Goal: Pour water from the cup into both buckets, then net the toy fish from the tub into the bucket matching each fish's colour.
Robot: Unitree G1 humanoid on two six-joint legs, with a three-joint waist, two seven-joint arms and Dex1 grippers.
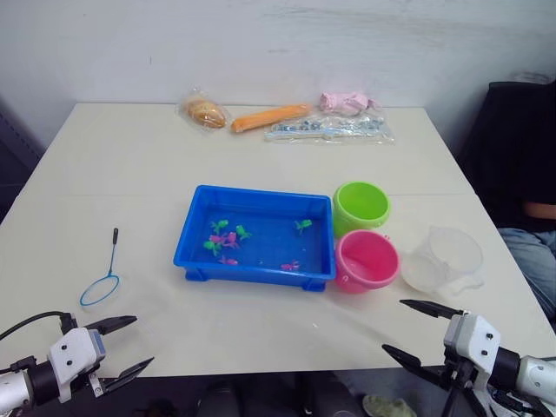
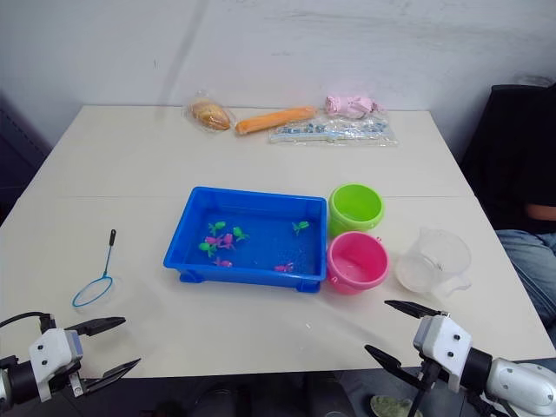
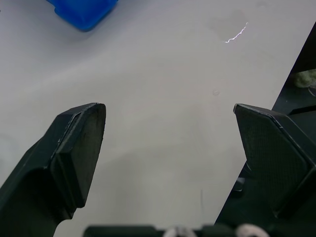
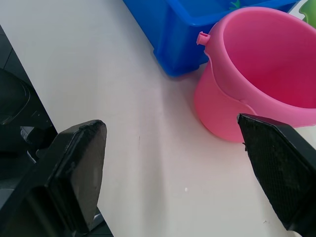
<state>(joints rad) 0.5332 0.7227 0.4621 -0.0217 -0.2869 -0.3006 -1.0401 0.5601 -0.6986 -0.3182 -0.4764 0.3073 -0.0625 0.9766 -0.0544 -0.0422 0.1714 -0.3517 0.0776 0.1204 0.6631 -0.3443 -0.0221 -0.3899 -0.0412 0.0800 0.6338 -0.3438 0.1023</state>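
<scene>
Item 1, my left gripper point(image 1: 124, 345): low over the near table edge, fingers spread wide, nothing between them. Bare table top point(image 3: 163, 98) lies under and ahead of the fingertips; a corner of the tub shows well beyond them in the left wrist view.

Item 2, my right gripper point(image 1: 413, 328): low over the near edge, fingers point(image 4: 79, 168) spread wide, holding nothing. The pink bucket point(image 4: 256, 69) stands ahead of the fingertips, close to the outer finger, apart from both.

Item 3, net point(image 1: 104, 276): flat on the table ahead of my left fingers and apart from them, ring nearer me, handle pointing away.

Item 4, tub point(image 1: 198, 256): blue tray mid-table, ahead of and between my two grippers, holding small pink and green toy fish point(image 1: 224, 238).

Item 5, green bucket point(image 1: 360, 207): upright, just beside the tub's far right corner, beyond the pink bucket and touching or nearly touching it.

Item 6, cup point(image 1: 445, 259): clear jug, upright, just ahead of my right fingertips, just beside the pink bucket on its outer side.

Item 7, far table edge: wrapped bun point(image 1: 205, 112), orange carrot-shaped piece point(image 1: 270, 117), pink bundle point(image 1: 346, 102), clear packet point(image 1: 330, 129).
</scene>
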